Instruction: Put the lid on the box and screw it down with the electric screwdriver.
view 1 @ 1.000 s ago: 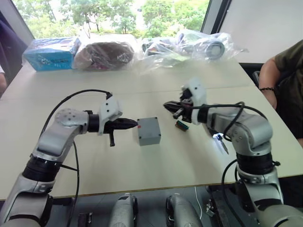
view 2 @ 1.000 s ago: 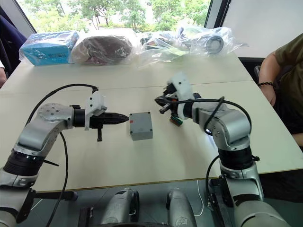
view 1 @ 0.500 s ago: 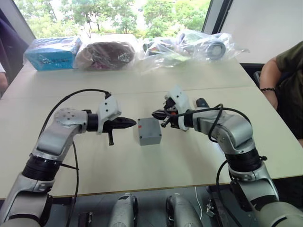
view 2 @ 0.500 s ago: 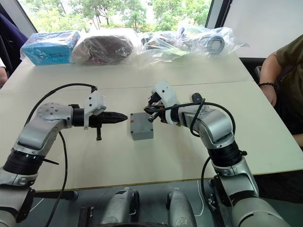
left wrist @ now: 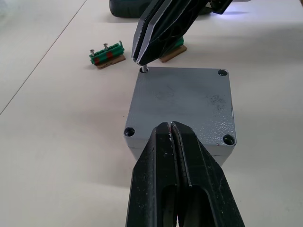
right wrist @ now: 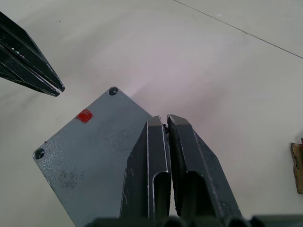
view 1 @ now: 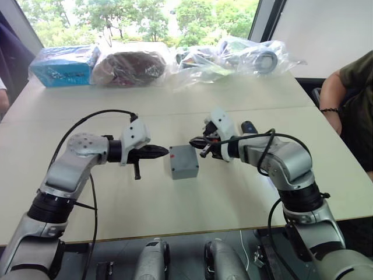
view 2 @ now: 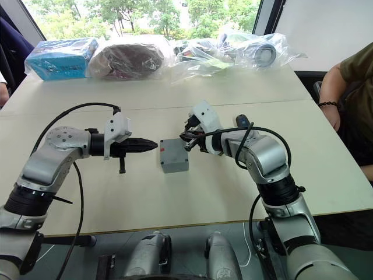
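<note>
The grey box (view 1: 185,170) stands mid-table with the lid (left wrist: 182,101) lying flat on it, red mark (right wrist: 84,115) up. My left gripper (view 1: 165,153) is shut and empty, its tip at the lid's left edge. From the right, my right gripper (view 1: 193,142) is shut on a small screw (left wrist: 143,69), which it holds at the lid's far right corner hole. In the left wrist view my left gripper (left wrist: 170,124) points across the lid at the right gripper (left wrist: 141,59). The electric screwdriver (view 2: 240,120) lies on the table behind my right forearm, mostly hidden.
A green-red terminal block (left wrist: 107,53) lies on the table past the box. A blue carton (view 1: 64,65) and plastic-wrapped bundles (view 1: 233,55) line the table's far edge. A person (view 1: 349,87) sits at the table's right side.
My right gripper has swung left from over the table to the box's far right corner with the screw. The left gripper and the box have not moved.
</note>
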Controlling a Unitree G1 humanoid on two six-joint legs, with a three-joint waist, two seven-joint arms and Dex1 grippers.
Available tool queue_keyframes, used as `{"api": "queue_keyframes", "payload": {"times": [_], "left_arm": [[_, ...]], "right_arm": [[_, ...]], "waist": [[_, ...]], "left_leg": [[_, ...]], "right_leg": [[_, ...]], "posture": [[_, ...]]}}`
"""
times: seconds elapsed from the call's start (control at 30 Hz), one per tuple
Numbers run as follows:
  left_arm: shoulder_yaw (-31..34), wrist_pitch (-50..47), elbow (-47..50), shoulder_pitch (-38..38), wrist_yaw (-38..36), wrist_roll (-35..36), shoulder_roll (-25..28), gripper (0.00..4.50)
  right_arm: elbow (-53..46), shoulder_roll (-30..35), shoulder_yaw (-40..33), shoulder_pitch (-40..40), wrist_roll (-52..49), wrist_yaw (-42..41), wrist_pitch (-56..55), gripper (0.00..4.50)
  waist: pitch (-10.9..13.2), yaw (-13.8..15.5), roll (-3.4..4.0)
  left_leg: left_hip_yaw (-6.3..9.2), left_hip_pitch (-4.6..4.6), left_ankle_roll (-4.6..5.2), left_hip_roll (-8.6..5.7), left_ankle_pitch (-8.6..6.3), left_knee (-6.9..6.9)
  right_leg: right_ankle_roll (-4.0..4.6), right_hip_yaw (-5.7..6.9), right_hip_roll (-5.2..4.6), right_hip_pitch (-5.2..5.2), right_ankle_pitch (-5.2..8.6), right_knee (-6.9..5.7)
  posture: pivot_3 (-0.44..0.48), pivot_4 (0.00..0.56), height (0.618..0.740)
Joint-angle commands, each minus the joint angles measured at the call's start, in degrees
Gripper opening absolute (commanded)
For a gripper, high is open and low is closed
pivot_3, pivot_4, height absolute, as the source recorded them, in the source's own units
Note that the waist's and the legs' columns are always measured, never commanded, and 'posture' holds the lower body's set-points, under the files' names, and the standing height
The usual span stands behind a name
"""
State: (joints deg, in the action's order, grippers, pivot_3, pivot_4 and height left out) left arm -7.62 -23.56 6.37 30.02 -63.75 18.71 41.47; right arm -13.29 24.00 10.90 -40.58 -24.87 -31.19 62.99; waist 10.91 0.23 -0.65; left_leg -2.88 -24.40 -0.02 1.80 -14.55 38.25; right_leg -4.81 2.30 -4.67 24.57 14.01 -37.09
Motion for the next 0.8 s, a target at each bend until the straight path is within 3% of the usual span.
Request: {"api": "queue_keyframes", "payload": {"times": [0.03, 0.77, 0.8], "left_arm": [[0.7, 0.6, 1.5, 0.6, -0.3, 0.2, 0.1, 0.0], [0.9, -0.5, 2.7, 0.1, 0.6, 0.6, -0.2, 0.0], [0.8, -0.5, 2.8, 0.0, 0.6, 0.5, -0.2, 0.0]], "right_arm": [[-1.0, 0.6, -0.9, -0.4, 0.3, -0.4, -1.3, 0.11], [3.7, 0.3, 2.9, 0.4, 3.9, -3.7, -5.3, 0.11], [3.4, 0.3, 3.1, 0.3, 3.8, -4.1, -5.2, 0.33]], "waist": [[0.0, 0.0, 0.0], [0.0, 0.0, 0.0], [0.0, 0.0, 0.0]], "left_leg": [[0.0, 0.0, 0.0, 0.0, 0.0, 0.0], [0.0, 0.0, 0.0, 0.0, 0.0, 0.0], [0.0, 0.01, 0.0, 0.0, 0.0, 0.0]], "right_leg": [[0.0, 0.0, 0.0, 0.0, 0.0, 0.0], [0.0, 0.0, 0.0, 0.0, 0.0, 0.0], [0.0, 0.0, 0.0, 0.0, 0.0, 0.0]], "posture": [[0.0, 0.15, 0.74], [0.0, 0.15, 0.74], [0.0, 0.15, 0.74]]}}
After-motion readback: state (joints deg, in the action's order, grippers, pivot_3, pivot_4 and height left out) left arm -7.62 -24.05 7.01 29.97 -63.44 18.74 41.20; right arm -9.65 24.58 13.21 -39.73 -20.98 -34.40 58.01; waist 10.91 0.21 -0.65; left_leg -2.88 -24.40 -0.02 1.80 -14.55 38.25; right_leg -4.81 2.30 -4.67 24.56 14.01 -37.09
